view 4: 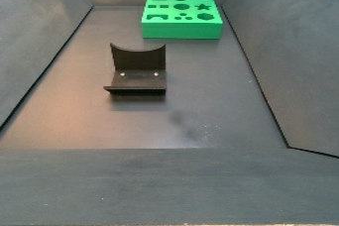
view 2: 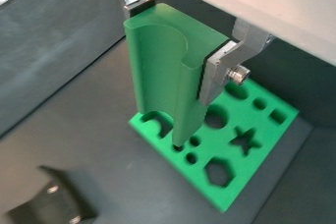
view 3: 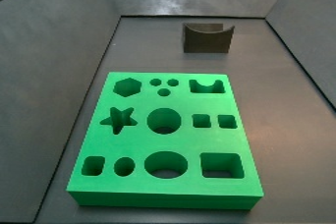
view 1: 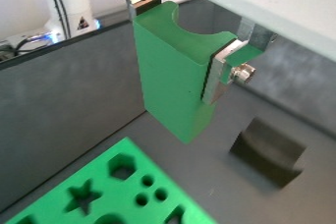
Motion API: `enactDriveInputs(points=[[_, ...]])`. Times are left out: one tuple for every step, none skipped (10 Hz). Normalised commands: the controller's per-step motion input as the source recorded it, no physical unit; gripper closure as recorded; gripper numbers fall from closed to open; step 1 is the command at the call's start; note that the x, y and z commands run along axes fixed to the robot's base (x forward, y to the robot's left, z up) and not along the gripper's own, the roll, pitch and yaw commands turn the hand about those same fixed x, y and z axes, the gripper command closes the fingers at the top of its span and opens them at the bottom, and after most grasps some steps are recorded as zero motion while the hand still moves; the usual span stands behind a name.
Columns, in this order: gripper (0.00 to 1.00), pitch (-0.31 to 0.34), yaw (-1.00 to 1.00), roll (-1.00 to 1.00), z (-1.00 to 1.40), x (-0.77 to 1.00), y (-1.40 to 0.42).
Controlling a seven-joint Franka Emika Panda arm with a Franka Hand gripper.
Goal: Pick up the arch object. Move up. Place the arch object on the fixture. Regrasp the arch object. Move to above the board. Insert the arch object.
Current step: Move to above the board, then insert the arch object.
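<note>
My gripper [view 1: 180, 41] is shut on the arch object [view 1: 171, 76], a green block with a curved notch in the end that lies between the fingers. It hangs well above the floor, and both wrist views show it [view 2: 164, 81]. The board [view 3: 164, 135], a bright green slab with shaped cut-outs, lies flat on the floor; it also shows under the held block [view 2: 250, 140]. The fixture [view 3: 207, 35], a dark block with a U-shaped dip, stands apart from the board with nothing on it. The gripper [view 2: 178, 41] is out of view in both side views.
Dark grey walls [view 4: 40, 61] enclose the dark floor on all sides. The fixture [view 4: 137, 68] stands between the board [view 4: 183, 17] and the open floor in a side view. In a wrist view the board [view 1: 118, 194] and fixture [view 1: 269, 149] lie below.
</note>
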Motion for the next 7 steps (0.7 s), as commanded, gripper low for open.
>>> enactDriveInputs(points=[[1.0, 0.005, -0.02, -0.54, 0.01, -0.06, -0.01], [1.0, -0.006, -0.01, -0.35, 0.0, -0.04, 0.01], [1.0, 0.0, 0.0, 0.0, -0.02, 0.0, 0.0], [1.0, 0.0, 0.0, 0.04, 0.0, 0.0, -0.05], [1.0, -0.02, 0.0, 0.0, 0.0, -0.02, 0.0], [1.0, -0.139, -0.18, -0.04, 0.0, -0.29, 0.05], [1.0, -0.077, 0.1, 0.03, -1.0, 0.49, 0.0]])
